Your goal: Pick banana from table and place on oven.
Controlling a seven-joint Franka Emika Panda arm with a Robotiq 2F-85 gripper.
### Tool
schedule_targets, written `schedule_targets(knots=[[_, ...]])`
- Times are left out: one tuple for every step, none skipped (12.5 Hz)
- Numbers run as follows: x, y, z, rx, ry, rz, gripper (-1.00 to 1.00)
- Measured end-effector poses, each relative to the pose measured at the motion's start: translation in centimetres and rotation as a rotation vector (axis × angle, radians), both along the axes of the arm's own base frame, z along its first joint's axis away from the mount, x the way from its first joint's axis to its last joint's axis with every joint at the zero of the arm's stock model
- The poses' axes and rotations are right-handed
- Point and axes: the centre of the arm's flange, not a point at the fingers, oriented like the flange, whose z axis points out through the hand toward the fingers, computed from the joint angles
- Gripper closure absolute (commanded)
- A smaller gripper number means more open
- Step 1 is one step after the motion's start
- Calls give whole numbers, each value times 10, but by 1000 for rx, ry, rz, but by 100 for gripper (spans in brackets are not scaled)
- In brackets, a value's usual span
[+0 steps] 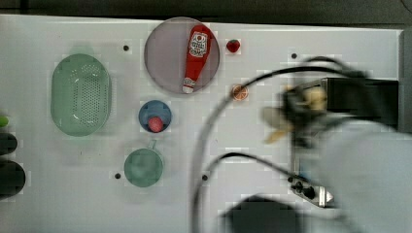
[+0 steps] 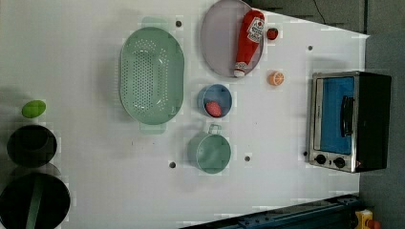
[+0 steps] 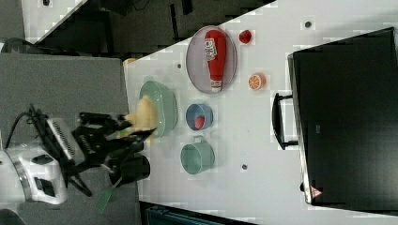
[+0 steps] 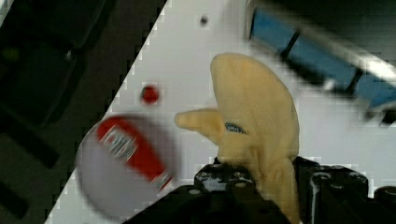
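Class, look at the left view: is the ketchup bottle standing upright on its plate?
No. The ketchup bottle lies flat on its side across the round plate.

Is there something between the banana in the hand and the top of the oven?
Nothing visible. The hand holds the banana in the air near the oven, whose black top is bare. The orange slice lies on the table beside the oven.

White arm point(image 3: 28, 173), black cables point(image 1: 209, 131)

One banana point(image 4: 254, 116), one oven point(image 2: 348, 121), one ketchup bottle point(image 2: 248, 42), one green cup.
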Motion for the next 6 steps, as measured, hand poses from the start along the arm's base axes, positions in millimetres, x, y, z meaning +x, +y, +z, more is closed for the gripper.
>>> schedule_targets(knots=[[1, -35, -13, -18, 31, -7, 45], [2, -71, -38, -23, 69, -21, 45], [5, -109, -70, -61, 115, -25, 45], [5, -142, -105, -114, 192, -8, 46], [-1, -166, -141, -115, 271, 11, 45], [-5, -187, -171, -125, 316, 41, 45]])
